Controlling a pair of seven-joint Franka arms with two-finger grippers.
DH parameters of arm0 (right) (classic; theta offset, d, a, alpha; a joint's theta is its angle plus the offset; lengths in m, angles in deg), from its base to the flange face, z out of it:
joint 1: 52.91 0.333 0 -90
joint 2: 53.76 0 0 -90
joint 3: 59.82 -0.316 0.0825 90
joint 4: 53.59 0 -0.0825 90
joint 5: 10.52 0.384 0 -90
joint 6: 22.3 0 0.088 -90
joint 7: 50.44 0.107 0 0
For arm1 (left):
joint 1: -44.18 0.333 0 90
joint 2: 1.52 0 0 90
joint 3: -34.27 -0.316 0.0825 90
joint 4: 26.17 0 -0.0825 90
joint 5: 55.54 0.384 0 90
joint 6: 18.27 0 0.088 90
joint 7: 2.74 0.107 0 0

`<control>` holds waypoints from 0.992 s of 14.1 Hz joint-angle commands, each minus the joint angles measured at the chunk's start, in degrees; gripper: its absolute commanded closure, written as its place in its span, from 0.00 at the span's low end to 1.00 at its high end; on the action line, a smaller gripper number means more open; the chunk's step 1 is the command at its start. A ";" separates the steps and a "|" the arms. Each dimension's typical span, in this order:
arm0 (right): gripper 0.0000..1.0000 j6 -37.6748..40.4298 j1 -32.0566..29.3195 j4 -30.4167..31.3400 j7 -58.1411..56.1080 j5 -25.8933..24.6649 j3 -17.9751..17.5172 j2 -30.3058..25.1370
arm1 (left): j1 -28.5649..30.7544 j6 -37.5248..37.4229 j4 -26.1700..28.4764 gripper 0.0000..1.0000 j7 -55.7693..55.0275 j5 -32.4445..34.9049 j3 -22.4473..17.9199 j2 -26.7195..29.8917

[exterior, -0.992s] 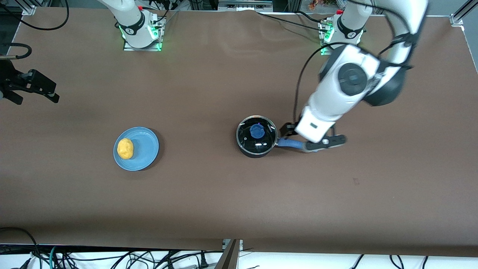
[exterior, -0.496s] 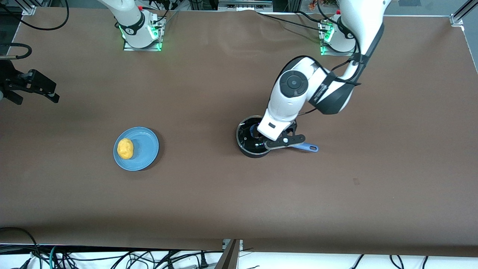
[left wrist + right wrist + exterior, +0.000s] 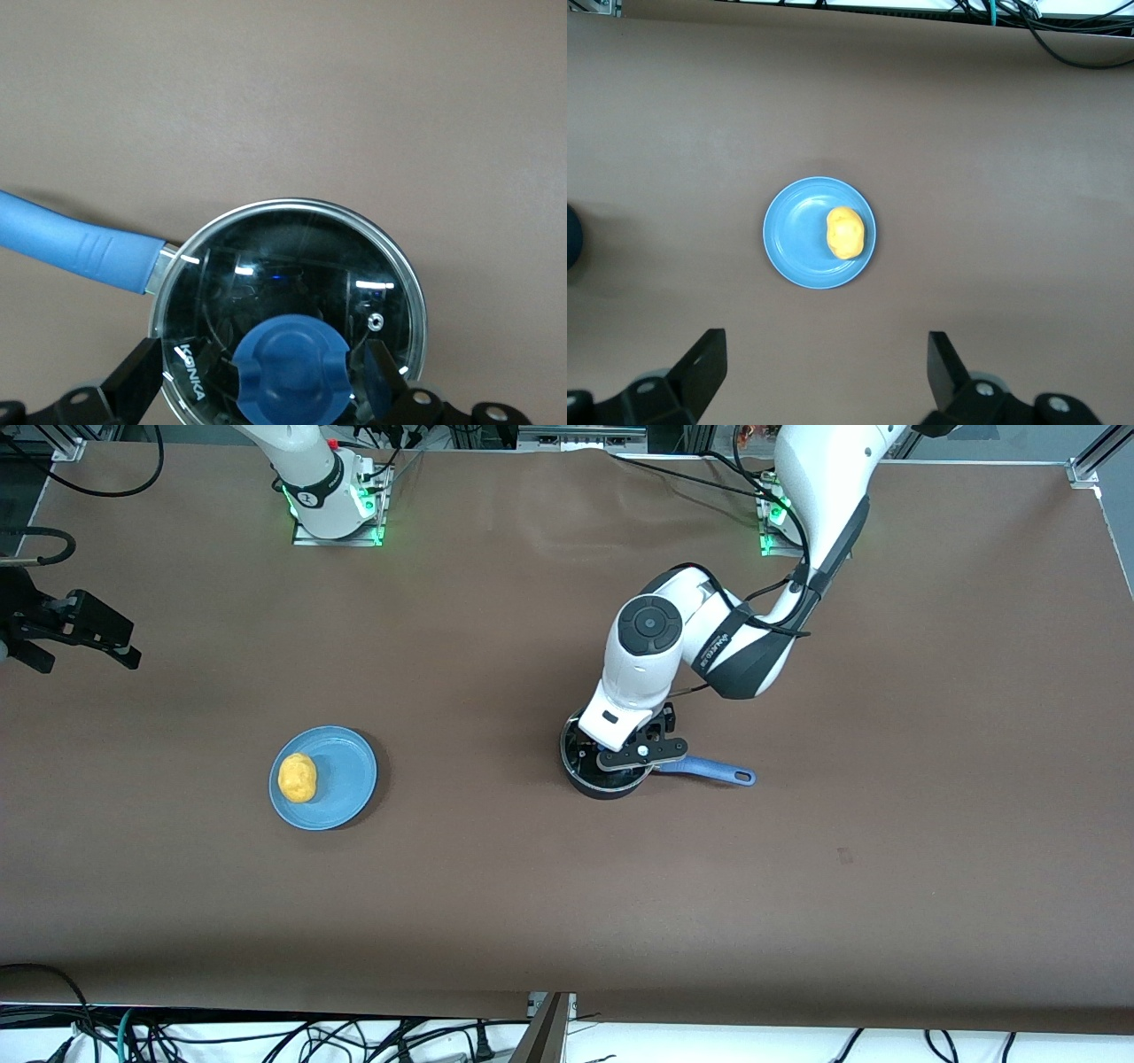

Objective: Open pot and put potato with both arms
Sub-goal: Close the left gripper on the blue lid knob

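Observation:
The black pot (image 3: pixel 586 776) stands mid-table with its blue handle (image 3: pixel 714 771) pointing toward the left arm's end. My left gripper (image 3: pixel 624 753) hangs over it and hides most of the lid. In the left wrist view the glass lid (image 3: pixel 292 252) sits on the pot, and my left gripper (image 3: pixel 264 352) is open with one finger on each side of the blue knob (image 3: pixel 292 376), not clamped on it. The yellow potato (image 3: pixel 298 777) lies on a light-blue plate (image 3: pixel 344 779). My right gripper (image 3: pixel 826 341) is open and empty, high above the table; potato (image 3: pixel 844 232) and plate (image 3: pixel 796 241) show below it.
The brown table has bare room all round the pot and the plate. Cables hang along the table edge nearest the front camera (image 3: pixel 372 1036). The right arm's black hand (image 3: pixel 75 629) shows at the right arm's end of the front view.
My left gripper has swung from over the pot's handle to over the lid knob and come down around it. The right arm, pot and potato have not moved.

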 commanded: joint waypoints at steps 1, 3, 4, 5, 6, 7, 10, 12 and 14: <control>0.00 0.67 -0.21 -0.20 -0.07 0.20 -0.26 -0.18 | -0.49 0.78 -1.43 0.00 -1.46 2.67 0.41 -1.45; 0.00 0.67 -0.12 -0.20 -0.07 0.11 -0.26 -0.18 | -0.84 0.79 -1.43 0.00 -1.54 4.33 0.41 -1.97; 0.00 0.76 -0.12 -0.20 -0.07 0.11 -0.26 -0.18 | -1.27 0.79 -1.43 0.00 -1.72 4.43 0.41 -2.24; 0.00 0.76 -0.12 -0.20 -0.07 0.19 -0.26 -0.18 | -1.28 0.87 -1.25 0.00 -1.72 4.51 0.41 -2.41; 0.00 0.76 -0.21 -0.20 -0.07 0.11 -0.26 -0.18 | -1.37 0.87 -1.17 0.00 -1.72 4.51 0.41 -2.50; 0.00 0.76 -0.12 -0.20 -0.07 0.19 -0.26 -0.18 | -1.37 0.87 -1.16 0.00 -1.81 4.51 0.41 -2.59; 0.00 0.76 -0.12 -0.20 -0.07 0.19 -0.26 -0.18 | -1.71 0.87 -1.16 0.00 -1.81 6.18 0.50 -2.94; 0.00 0.76 -0.12 -0.20 -0.07 0.19 -0.26 -0.18 | -1.81 0.87 -1.08 0.00 -1.81 6.27 0.76 -2.94; 0.00 0.76 -0.12 -0.11 -0.07 0.11 -0.26 -0.18 | -1.81 0.87 -1.08 0.04 -1.81 6.27 0.76 -2.94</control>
